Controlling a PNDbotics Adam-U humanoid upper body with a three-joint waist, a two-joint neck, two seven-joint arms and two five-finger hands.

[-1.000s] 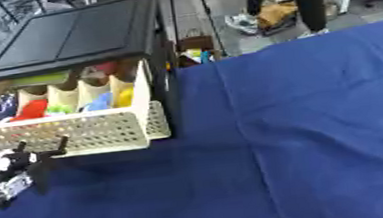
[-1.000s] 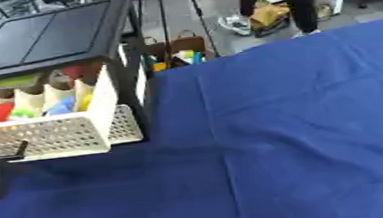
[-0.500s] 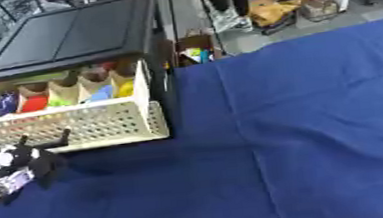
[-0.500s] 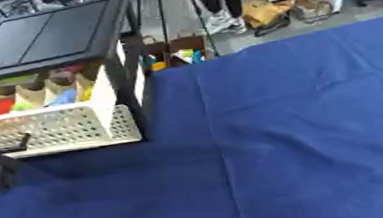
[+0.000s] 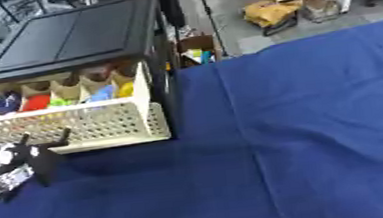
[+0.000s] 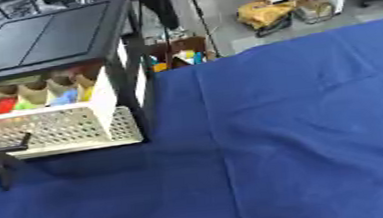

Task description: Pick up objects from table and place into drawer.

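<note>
My left hand (image 5: 12, 168) sits at about eight o'clock in the left eye view, low over the blue tablecloth (image 5: 303, 135) and just in front of the drawer (image 5: 82, 124). Its fingers (image 5: 49, 142) are spread and fairly straight, the tips reaching up towards the drawer's perforated cream front; I hold nothing in it. Whether a fingertip actually touches that front, I cannot tell. My right hand shows in neither view.

The drawer is pulled out from the black cabinet (image 5: 74, 37), which stands at ten o'clock on the table's far left part. Inside the drawer, cream dividers form a row of small compartments along the back, and these hold the objects: a dark blue thing (image 5: 3, 103) furthest left, a red one (image 5: 36, 102) next, a green one (image 5: 58, 101), a light blue one (image 5: 101, 93), and a yellow one (image 5: 126, 89) nearest the cabinet's right wall. I can make out only their colours.

The cloth stretches from six o'clock to three o'clock, with soft creases running across it. Beyond the table's far edge, at twelve to one o'clock, a yellow bag (image 5: 269, 12) lies on the grey floor.
</note>
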